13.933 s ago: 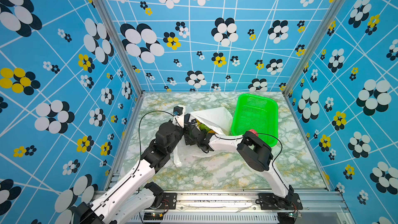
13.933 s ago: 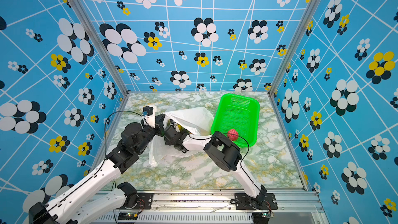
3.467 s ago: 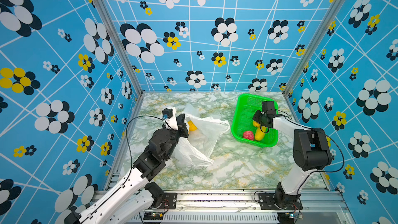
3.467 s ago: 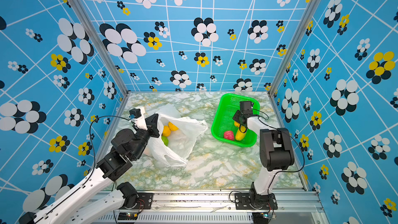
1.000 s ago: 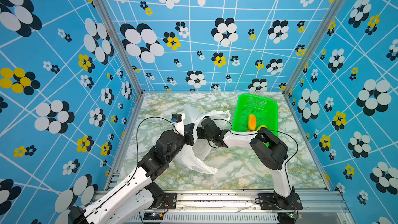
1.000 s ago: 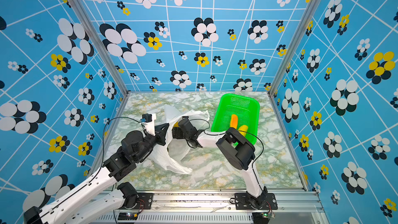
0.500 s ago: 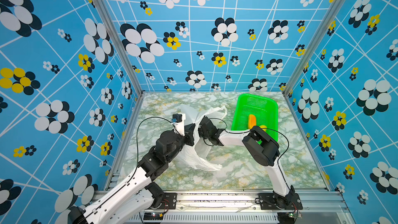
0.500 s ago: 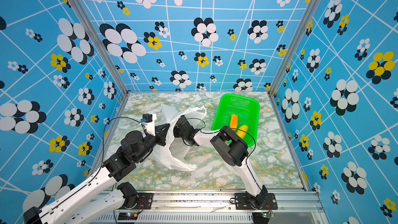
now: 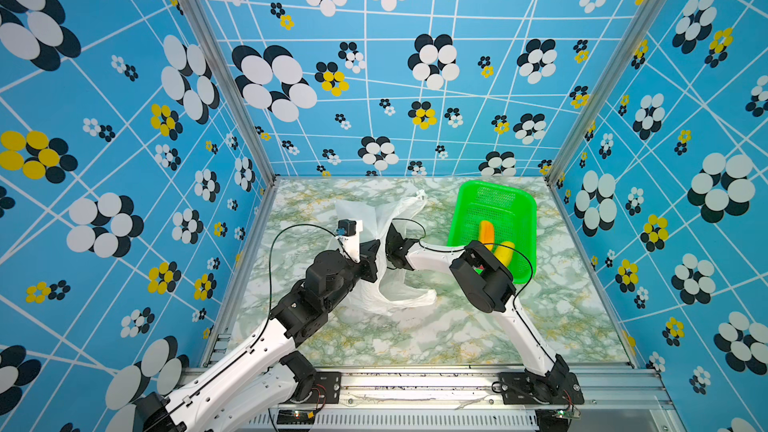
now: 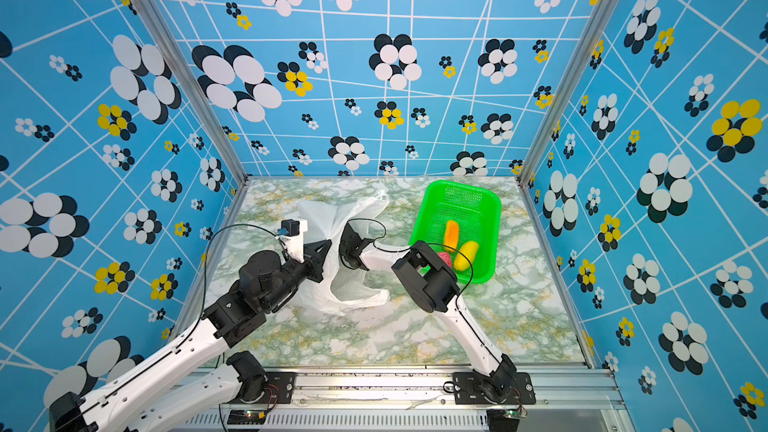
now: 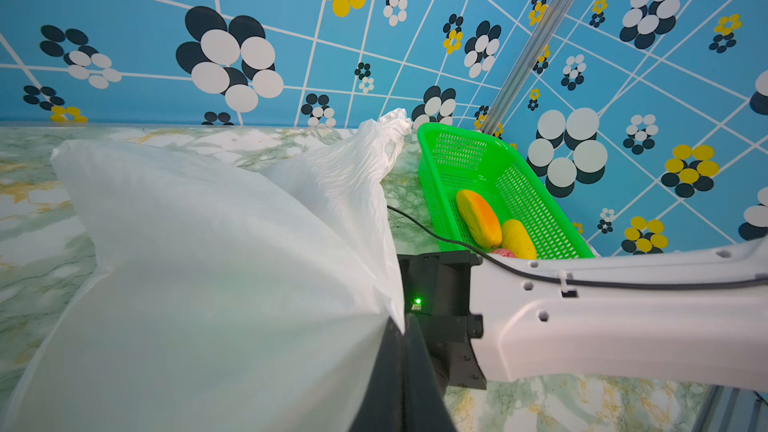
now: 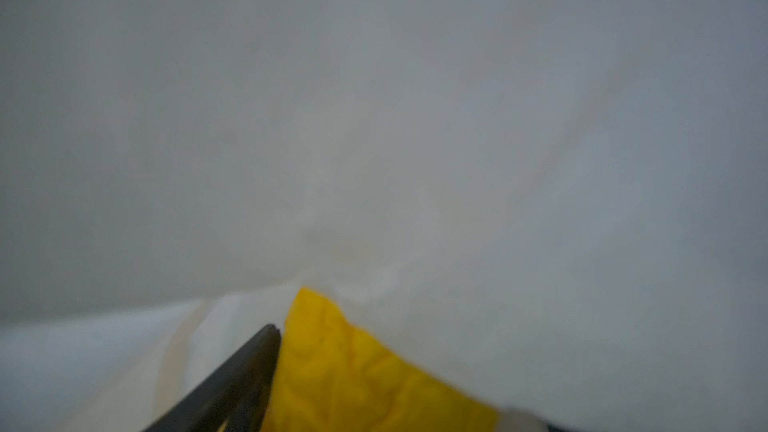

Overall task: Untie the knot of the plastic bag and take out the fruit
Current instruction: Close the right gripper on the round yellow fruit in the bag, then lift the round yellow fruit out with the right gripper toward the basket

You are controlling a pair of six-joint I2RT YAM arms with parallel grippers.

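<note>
The white plastic bag [image 9: 399, 288] [image 10: 353, 288] lies mid-table with its mouth held up. My left gripper [image 9: 374, 250] [image 11: 401, 326] is shut on the bag's edge [image 11: 386, 284]. My right gripper reaches into the mouth, so both top views show only its wrist [image 9: 395, 243] [image 10: 351, 248]. In the right wrist view, inside the bag, my right gripper [image 12: 390, 409] stands wide. A yellow fruit [image 12: 353, 367] lies between its fingers, against the dark finger [image 12: 245, 371]. The knot is out of view; a crumpled handle loop [image 11: 392, 120] hangs loose.
A green mesh basket [image 9: 521, 209] [image 10: 492, 201] [image 11: 428, 160] stands at the back right. It holds an orange fruit [image 9: 486, 232], a yellow one [image 9: 505, 252] and a red-pink ball [image 10: 444, 259]. My right elbow [image 9: 482, 280] hangs beside the basket. Patterned walls close three sides.
My right gripper has pushed further into the bag's mouth, and the bag's lower part has drawn up toward the back. The left gripper keeps its hold in the same place.
</note>
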